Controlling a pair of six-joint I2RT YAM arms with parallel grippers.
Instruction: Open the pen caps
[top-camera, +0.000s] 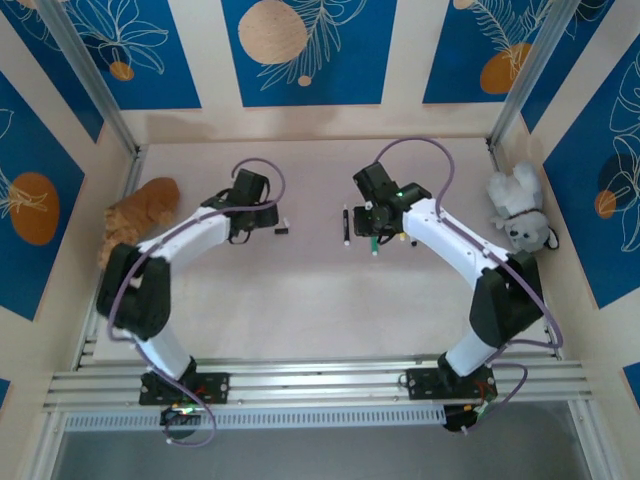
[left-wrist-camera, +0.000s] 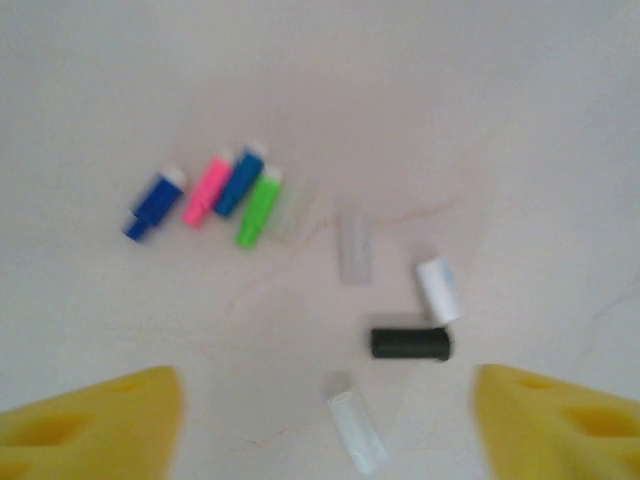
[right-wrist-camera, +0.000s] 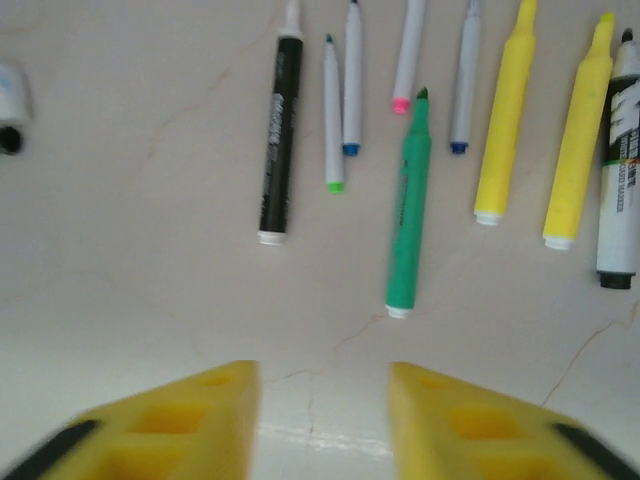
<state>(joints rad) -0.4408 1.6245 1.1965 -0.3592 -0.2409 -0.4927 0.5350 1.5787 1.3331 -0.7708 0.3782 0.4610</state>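
Firstly, table (top-camera: 300, 310): pale and marbled, walled by blue patterned panels, bearing everything listed below.

Left arm (top-camera: 190, 240) and right arm (top-camera: 455, 235): both are reaching inward over the middle of the table, wrists facing each other and well apart.

Orange plush (top-camera: 145, 210): is lying at the far left edge. White plush dog (top-camera: 518, 210): is sitting at the far right edge.

Left gripper (left-wrist-camera: 328, 372): is hovering over the table, its yellow fingers standing wide apart with nothing held.

Right gripper (right-wrist-camera: 322, 385): is hovering just near of the pen row, its fingers parted by a narrower gap and gripping nothing.

Pens (right-wrist-camera: 463, 80): nine are lying side by side on the table beyond the right gripper, each running near to far. Left to right:
- a black marker (right-wrist-camera: 280, 140);
- three thin white pens with green, blue and pink near ends;
- a green marker (right-wrist-camera: 410, 200), set nearer than the rest, its tip just beside the pink end;
- a fourth thin white pen;
- two yellow highlighters (right-wrist-camera: 503, 110);
- a white-and-black marker (right-wrist-camera: 620, 170) at the right edge.

Pen caps (left-wrist-camera: 208, 190): are lying loose on the table under the left gripper, in a blurred view.
- Blue, pink, blue and green are huddling together at the far left.
- A clear cap (left-wrist-camera: 355, 247) is resting right of them.
- A white cap (left-wrist-camera: 437, 290) is lying just beside a black cap (left-wrist-camera: 410, 343).
- Another clear one (left-wrist-camera: 352, 430) is lying nearest, between the fingers.
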